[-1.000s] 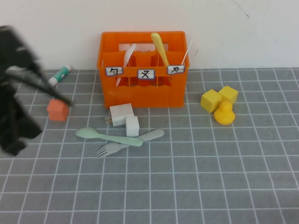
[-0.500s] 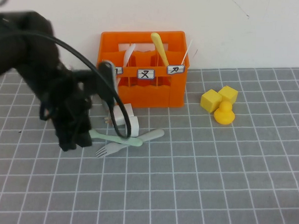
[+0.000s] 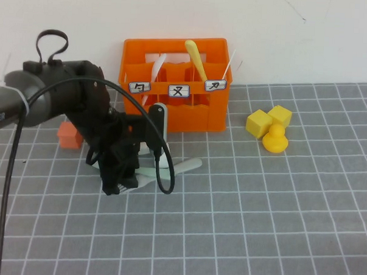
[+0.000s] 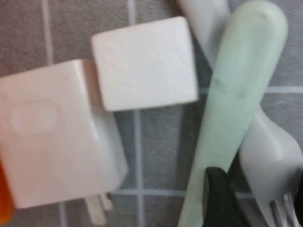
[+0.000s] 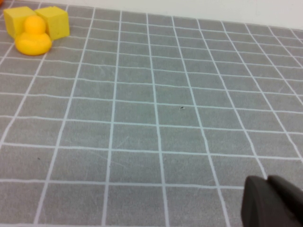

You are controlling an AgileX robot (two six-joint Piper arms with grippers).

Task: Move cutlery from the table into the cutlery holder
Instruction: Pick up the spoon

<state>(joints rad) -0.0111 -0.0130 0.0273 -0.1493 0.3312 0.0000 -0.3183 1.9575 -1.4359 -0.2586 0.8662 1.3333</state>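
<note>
The orange cutlery holder point(image 3: 172, 106) stands at the back of the grey grid table point(image 3: 259, 226). In front of it lie the mint-green spoon point(image 4: 236, 85) and the grey-blue fork point(image 4: 270, 156), crossing each other. In the high view the left arm covers most of them; the fork's handle point(image 3: 189, 165) sticks out to the right. My left gripper point(image 3: 115, 184) is down over them and open, its fingertips point(image 4: 220, 198) above the fork's head point(image 4: 258, 203). My right gripper point(image 5: 274, 203) hovers over bare table, shut and empty.
A white plug adapter point(image 4: 52, 132) and a white cube point(image 4: 144, 61) lie beside the spoon handle. A yellow spoon point(image 3: 196, 56) and a white utensil point(image 3: 157, 69) stand in the holder. Yellow blocks and a duck point(image 3: 275, 138) sit at the right, an orange-red cube point(image 3: 66, 135) at the left.
My left arm has swung in from the left edge and come down over the spoon and fork. The cutlery has not moved.
</note>
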